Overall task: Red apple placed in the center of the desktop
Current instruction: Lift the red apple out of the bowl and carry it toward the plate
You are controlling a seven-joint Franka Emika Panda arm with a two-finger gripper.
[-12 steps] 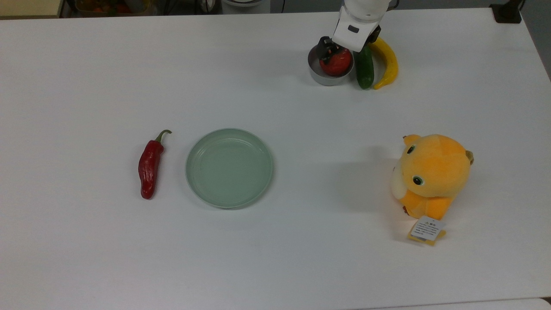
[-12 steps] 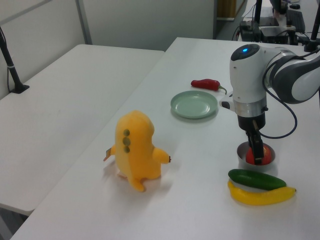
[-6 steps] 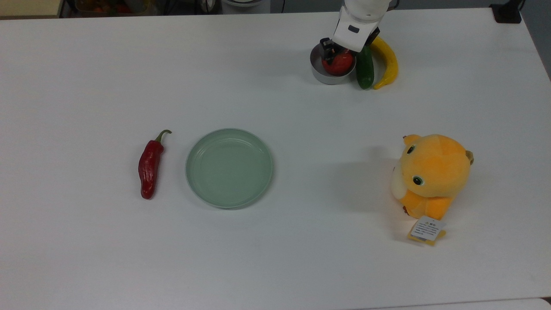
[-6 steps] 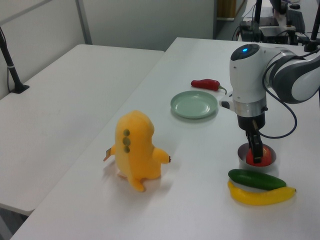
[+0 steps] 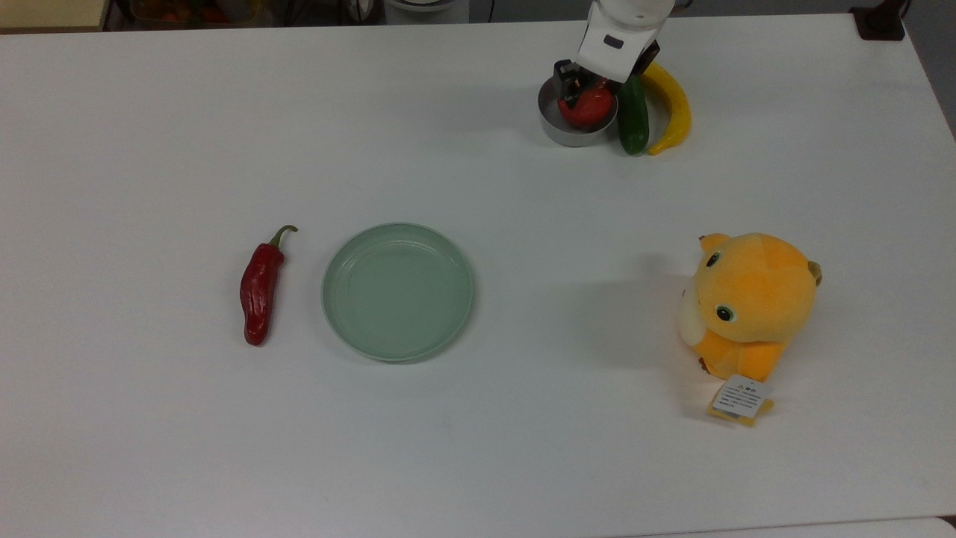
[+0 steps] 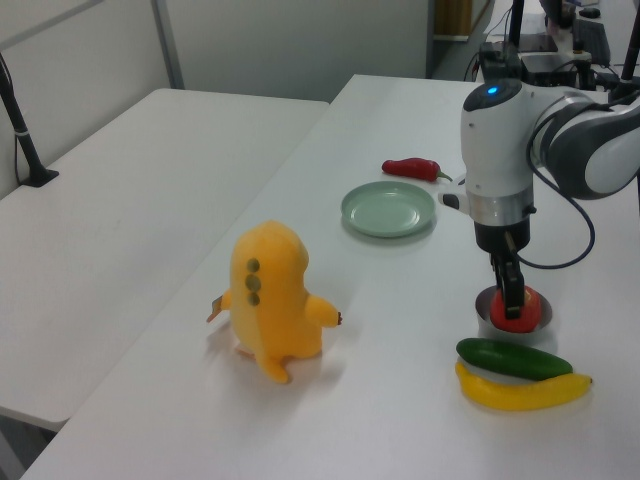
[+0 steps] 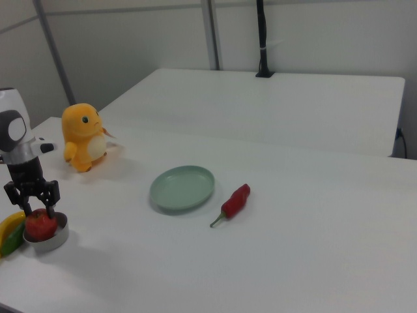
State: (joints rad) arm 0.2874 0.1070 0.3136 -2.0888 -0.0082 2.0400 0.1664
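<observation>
The pincer (image 7: pixel 34 203) is closed on the apple (image 5: pixel 590 107), which sits in a small metal bowl (image 5: pixel 567 133) near the far edge of the counter (image 5: pixel 478 187) in the top view, just beside a cucumber (image 5: pixel 633 119) and a banana (image 5: pixel 672 104).

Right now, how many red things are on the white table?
2: the red apple in the metal bowl under the tool, and a red chili pepper beside the green plate.
</observation>
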